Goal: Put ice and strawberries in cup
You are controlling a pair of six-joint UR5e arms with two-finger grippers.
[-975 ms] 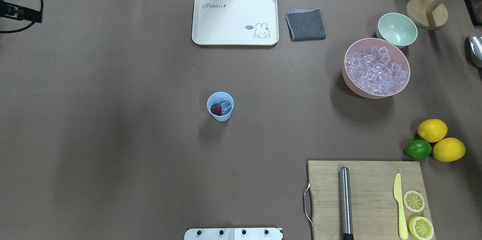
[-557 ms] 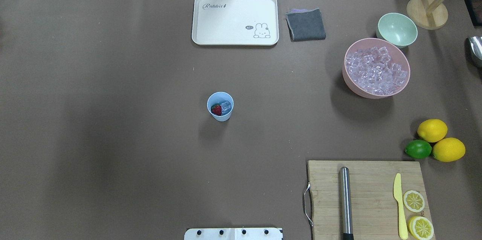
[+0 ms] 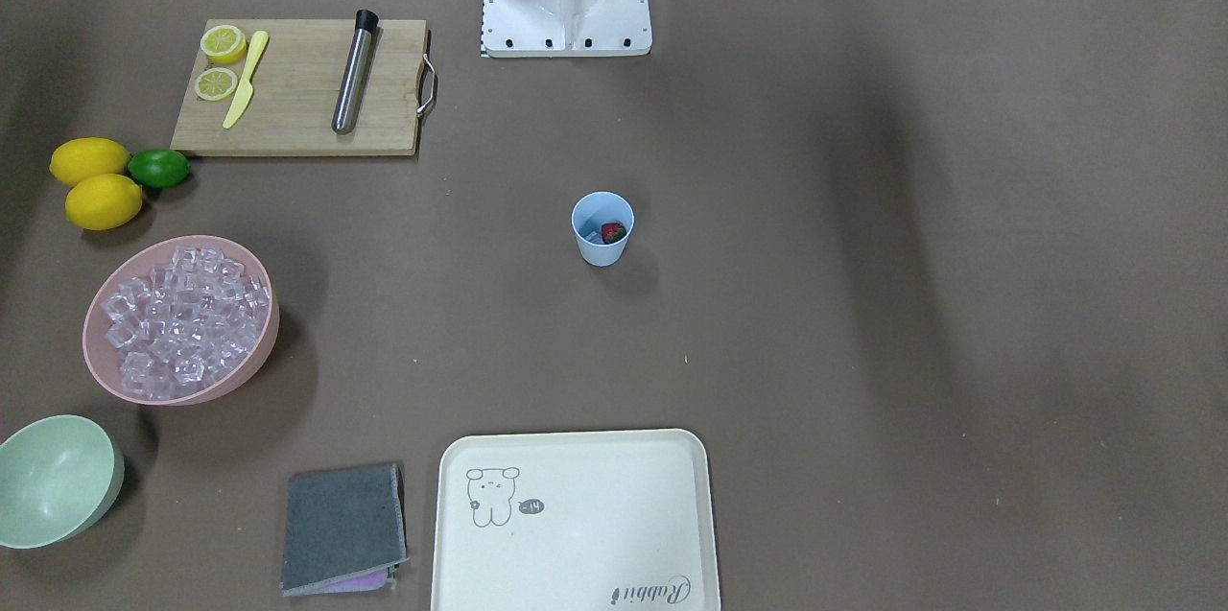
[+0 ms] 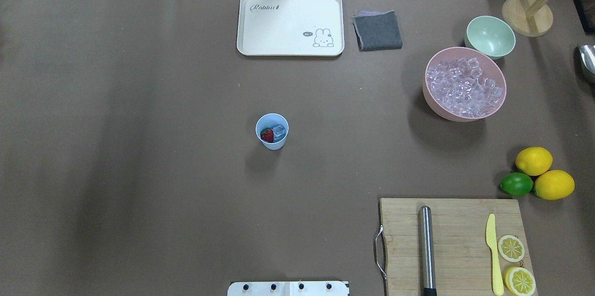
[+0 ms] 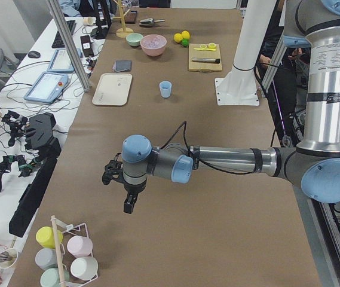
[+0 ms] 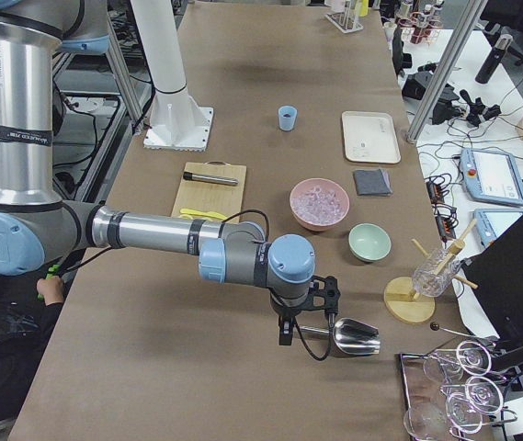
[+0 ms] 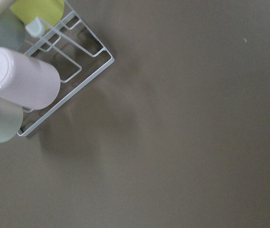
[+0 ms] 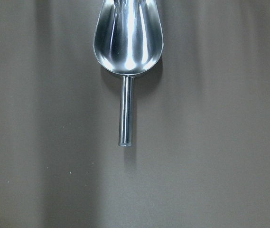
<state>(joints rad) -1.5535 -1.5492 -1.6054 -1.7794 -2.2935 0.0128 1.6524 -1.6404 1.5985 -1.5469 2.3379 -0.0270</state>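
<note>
The cup (image 4: 275,144) stood mid-table, holding a strawberry (image 4: 267,135) and ice (image 4: 279,132). Whether the left gripper (image 5: 109,173) or the right gripper (image 6: 327,296) was clenched, I could not tell.

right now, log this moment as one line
cup: upright, strawberry and ice inside | left gripper: by mug rack, state unclear | right gripper: by scoop, state unclear
</note>
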